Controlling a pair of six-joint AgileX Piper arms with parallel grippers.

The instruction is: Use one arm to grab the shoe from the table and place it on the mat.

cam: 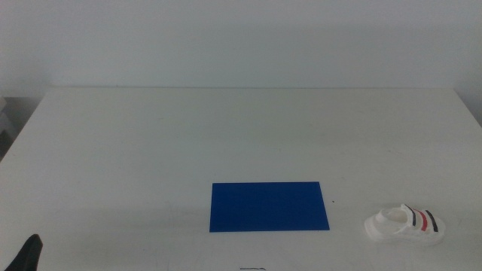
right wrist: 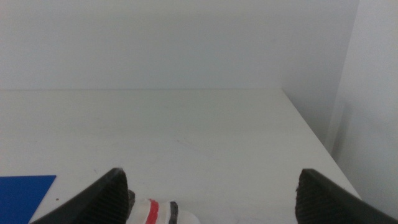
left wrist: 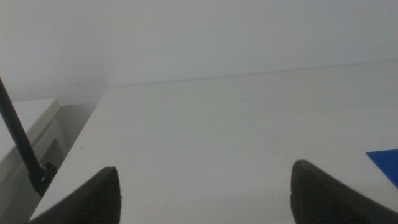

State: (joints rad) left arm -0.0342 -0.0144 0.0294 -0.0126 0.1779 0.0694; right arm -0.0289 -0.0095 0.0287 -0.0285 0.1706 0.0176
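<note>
The white shoe [cam: 405, 224] with black and red striped straps lies on the white table [cam: 226, 135] near the front right, to the right of the dark blue mat [cam: 269, 206]. The mat is bare. My right gripper [right wrist: 211, 205] is open, and part of the shoe [right wrist: 158, 213] shows between its jaws; a corner of the mat [right wrist: 25, 190] shows beside them. The right gripper is out of the middle view. My left gripper [left wrist: 205, 199] is open and empty at the table's front left; only a dark tip of it [cam: 28, 254] shows in the middle view. A mat corner [left wrist: 385, 163] shows there.
A pale wall rises behind the table's far edge [cam: 248, 89]. A thin black rod [left wrist: 22, 143] and a pale cabinet [left wrist: 28, 134] stand beyond the table's left side. The table's right edge [right wrist: 311, 134] runs close to the shoe.
</note>
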